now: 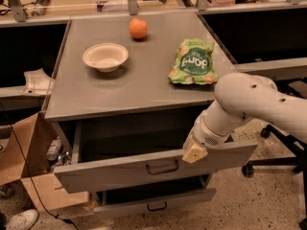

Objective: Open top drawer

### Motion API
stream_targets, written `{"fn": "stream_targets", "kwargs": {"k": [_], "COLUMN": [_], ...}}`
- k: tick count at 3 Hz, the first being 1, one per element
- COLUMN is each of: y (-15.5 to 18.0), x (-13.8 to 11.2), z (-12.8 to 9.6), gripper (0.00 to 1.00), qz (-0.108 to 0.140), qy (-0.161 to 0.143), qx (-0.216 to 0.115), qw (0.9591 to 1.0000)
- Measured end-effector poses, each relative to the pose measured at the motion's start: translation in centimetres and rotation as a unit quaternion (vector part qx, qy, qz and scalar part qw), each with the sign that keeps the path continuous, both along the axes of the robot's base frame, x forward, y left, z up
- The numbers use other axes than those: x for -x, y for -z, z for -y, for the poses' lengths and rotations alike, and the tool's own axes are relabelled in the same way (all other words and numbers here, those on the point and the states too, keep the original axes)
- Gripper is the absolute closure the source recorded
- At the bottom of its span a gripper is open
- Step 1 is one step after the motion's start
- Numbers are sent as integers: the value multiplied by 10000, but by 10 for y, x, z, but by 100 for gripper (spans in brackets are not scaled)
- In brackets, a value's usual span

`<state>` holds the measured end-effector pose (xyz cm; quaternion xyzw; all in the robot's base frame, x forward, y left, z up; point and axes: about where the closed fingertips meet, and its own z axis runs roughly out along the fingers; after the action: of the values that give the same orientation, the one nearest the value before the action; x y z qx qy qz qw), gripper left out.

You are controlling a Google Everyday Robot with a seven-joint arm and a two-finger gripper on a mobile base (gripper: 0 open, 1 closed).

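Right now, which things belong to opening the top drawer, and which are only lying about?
Job: top drawer, pulled partly out; gripper at its front upper edge.
Lying about: bowl, orange, green snack bag, cardboard box.

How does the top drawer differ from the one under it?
The top drawer is pulled far out; the lower drawer juts only slightly. The top drawer's front is taller than the lower drawer's. The gripper sits at the top drawer's upper edge, not the lower drawer's. Both are grey, dark-handled.

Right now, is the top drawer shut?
No, the top drawer stands pulled out, with the gripper at its front's upper edge.
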<state>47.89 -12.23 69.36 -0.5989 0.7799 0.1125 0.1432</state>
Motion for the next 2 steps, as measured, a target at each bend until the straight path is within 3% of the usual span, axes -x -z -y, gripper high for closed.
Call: {"fn": "stream_targets", "kwargs": {"k": [2], "y": [-8], "x": [14], "z": [12], "gripper": [100], "qz": [-39], "qy": [112], "qx": [47], "qw": [9999]}}
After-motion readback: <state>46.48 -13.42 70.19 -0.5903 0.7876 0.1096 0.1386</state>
